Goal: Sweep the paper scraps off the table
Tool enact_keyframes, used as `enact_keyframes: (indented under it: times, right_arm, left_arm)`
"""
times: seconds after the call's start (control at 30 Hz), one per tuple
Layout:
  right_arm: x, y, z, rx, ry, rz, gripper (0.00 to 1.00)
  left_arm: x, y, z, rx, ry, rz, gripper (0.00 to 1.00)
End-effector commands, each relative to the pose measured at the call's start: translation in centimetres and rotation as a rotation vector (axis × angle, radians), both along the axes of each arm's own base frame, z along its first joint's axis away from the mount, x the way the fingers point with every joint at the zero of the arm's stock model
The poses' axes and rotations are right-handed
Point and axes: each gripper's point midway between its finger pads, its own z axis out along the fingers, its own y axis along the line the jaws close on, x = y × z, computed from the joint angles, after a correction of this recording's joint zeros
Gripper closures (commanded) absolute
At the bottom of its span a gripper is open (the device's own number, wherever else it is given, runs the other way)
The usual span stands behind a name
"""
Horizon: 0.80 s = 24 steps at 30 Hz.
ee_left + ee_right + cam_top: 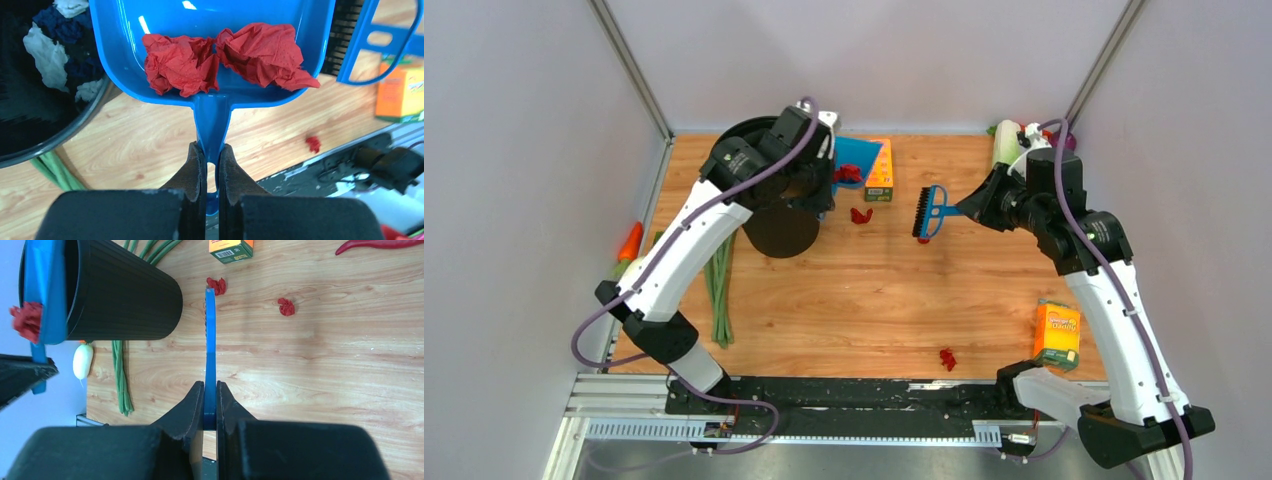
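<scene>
The left pincer point(212, 162) is pinching the handle of a blue plastic dustpan point(115, 45), holding it at the rim of a black ribbed bin point(35, 135). Two crumpled red paper scraps point(182, 62) are lying in the pan. The right pincer point(210, 390) is clamping the thin handle of a blue hand brush point(210, 340). On the light-brown wood-grain tabletop point(325, 370), one small red scrap point(217, 286) is lying just beside the brush's tip, another red scrap point(286, 306) near it, and a third red scrap point(947, 358) by the near edge.
</scene>
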Motion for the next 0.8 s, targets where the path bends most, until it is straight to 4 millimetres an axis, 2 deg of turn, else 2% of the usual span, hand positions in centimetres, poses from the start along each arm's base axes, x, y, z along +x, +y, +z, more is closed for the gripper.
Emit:
enact_keyframes:
  times: [0.0,0.4,0.5,0.63,0.7,0.73,0.77]
  right_arm:
    - [0.3,0.4,1.1,0.008,-0.049,0.036,1.0]
    - [0.1,0.8,0.5,0.005,-0.036,0.07,1.0]
    - [-0.1,0.9,0.3,0.007,-0.029,0.076,1.0]
    - [-0.1,0.9,0.3,0.006,-0.031,0.077,1.0]
    - [-0.2,0.8,0.3,0.004,-0.034,0.077,1.0]
    - [-0.2,0.8,0.4,0.003,-0.038,0.078,1.0]
    - [-0.2,0.7,0.4,0.002,-0.04,0.078,1.0]
  left_arm:
    - [0.4,0.5,5.0,-0.217,-0.069,0.058,1.0]
    - [2.7,3.8,4.4,-0.448,0.0,0.164,1.0]
    - [3.6,4.0,5.6,-0.563,-0.022,0.18,1.0]
    - [4.4,4.4,5.6,-0.681,-0.014,0.205,1.0]
    - [5.0,5.3,4.7,-0.732,-0.001,0.242,1.0]
    - [5.3,5.4,5.4,-0.77,-0.02,0.232,1.0]
    - [5.4,6.1,4.7,-0.797,-0.002,0.27,1.0]
